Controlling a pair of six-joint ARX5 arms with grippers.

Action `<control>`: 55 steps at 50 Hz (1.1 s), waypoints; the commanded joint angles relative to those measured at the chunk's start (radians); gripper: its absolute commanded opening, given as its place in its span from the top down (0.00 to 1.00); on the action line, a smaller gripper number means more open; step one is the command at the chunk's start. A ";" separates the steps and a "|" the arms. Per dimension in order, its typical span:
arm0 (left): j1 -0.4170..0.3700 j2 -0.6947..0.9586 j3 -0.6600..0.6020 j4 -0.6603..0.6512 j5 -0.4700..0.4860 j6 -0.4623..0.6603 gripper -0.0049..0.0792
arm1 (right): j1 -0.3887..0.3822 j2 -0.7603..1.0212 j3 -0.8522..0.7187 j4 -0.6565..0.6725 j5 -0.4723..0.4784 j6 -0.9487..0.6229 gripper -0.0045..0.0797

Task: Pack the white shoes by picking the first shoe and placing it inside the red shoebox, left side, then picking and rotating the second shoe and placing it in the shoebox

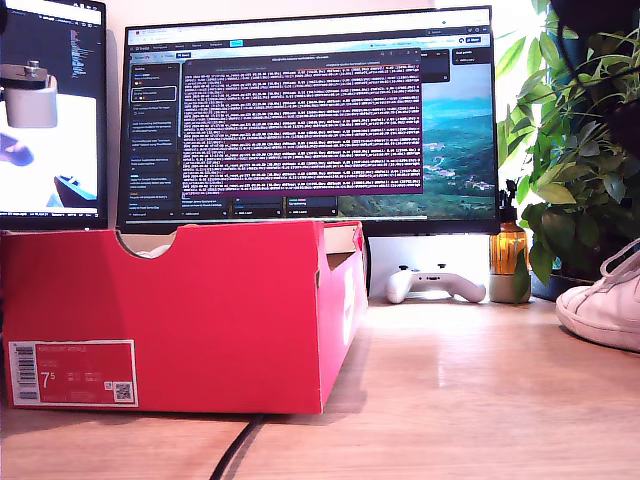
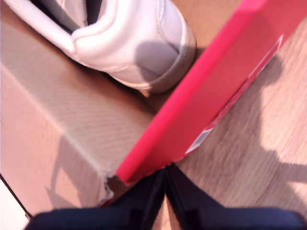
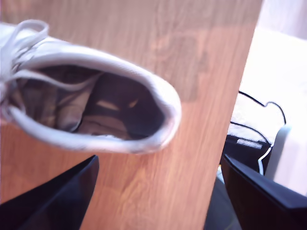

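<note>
Red shoebox on the wooden desk, one white sneaker heel-first inside it; my first gripper, fingers pressed together, just above the box's red wall; second white sneaker on the desk outside the box, my second gripper spread wide above its heel, not touching.

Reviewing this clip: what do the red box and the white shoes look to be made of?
The red shoebox: apparently cardboard, matte red outside, raw brown inside with a torn corner. The white shoe inside it and the white shoe on the desk: smooth stitched uppers, probably leather or synthetic; the boxed one shows a greyish rubbery sole.
</note>
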 commanded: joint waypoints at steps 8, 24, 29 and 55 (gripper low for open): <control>-0.001 0.005 -0.010 0.026 0.006 -0.006 0.96 | -0.003 0.002 -0.083 -0.001 0.011 0.093 0.06; -0.001 0.005 -0.010 0.026 0.006 -0.006 0.96 | -0.017 0.002 -0.184 0.051 0.045 0.188 0.06; -0.001 0.005 -0.010 0.026 0.006 -0.006 0.96 | -0.027 0.002 -0.213 0.101 0.044 0.198 0.06; -0.001 0.005 -0.010 0.026 0.010 -0.006 0.96 | -0.082 0.002 -0.352 0.262 0.042 0.313 0.94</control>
